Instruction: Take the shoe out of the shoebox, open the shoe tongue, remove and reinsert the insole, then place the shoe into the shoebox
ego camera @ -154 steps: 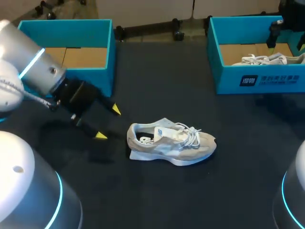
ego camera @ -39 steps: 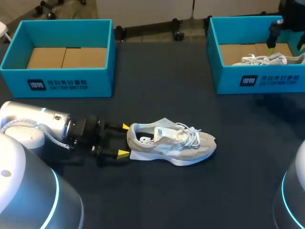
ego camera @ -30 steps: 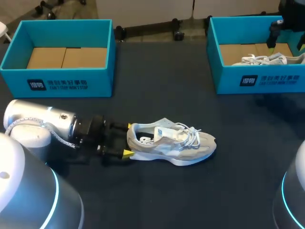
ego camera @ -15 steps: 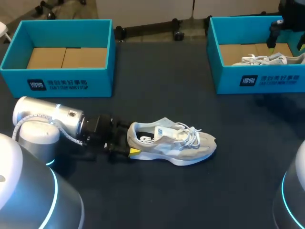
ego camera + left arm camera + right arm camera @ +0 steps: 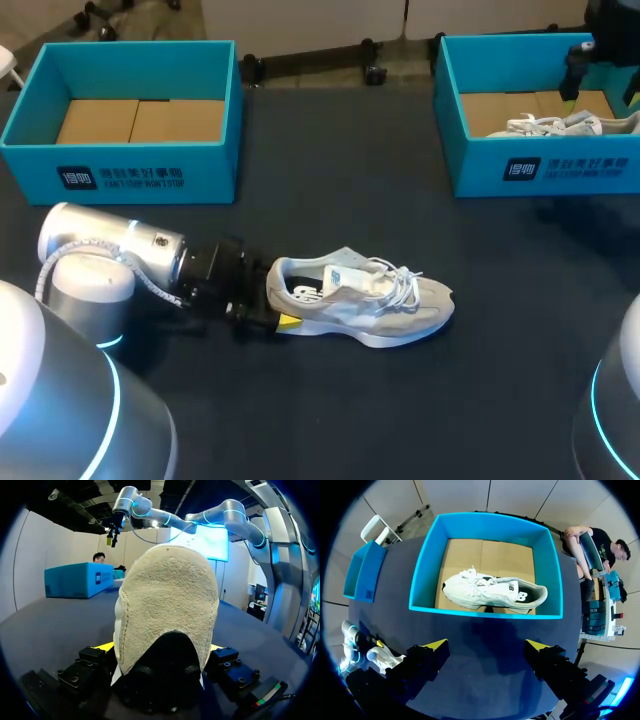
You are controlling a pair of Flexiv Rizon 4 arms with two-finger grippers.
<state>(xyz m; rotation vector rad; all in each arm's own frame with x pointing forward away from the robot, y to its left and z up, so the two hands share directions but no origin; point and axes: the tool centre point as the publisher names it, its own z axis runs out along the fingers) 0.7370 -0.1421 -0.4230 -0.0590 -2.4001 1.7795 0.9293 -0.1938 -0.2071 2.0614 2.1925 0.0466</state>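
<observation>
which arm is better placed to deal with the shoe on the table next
Left, probably. The left hand is right at the heel of the shoe on the table, while the right hand hangs open above the far box, which holds a second shoe.

Robotics lab, silver robot arm [image 5: 110,250] over a dark table [image 5: 400,420], teal shoeboxes [image 5: 150,178]

Even overhead light; soft shadows on dark matte table [image 5: 340,420].
</observation>
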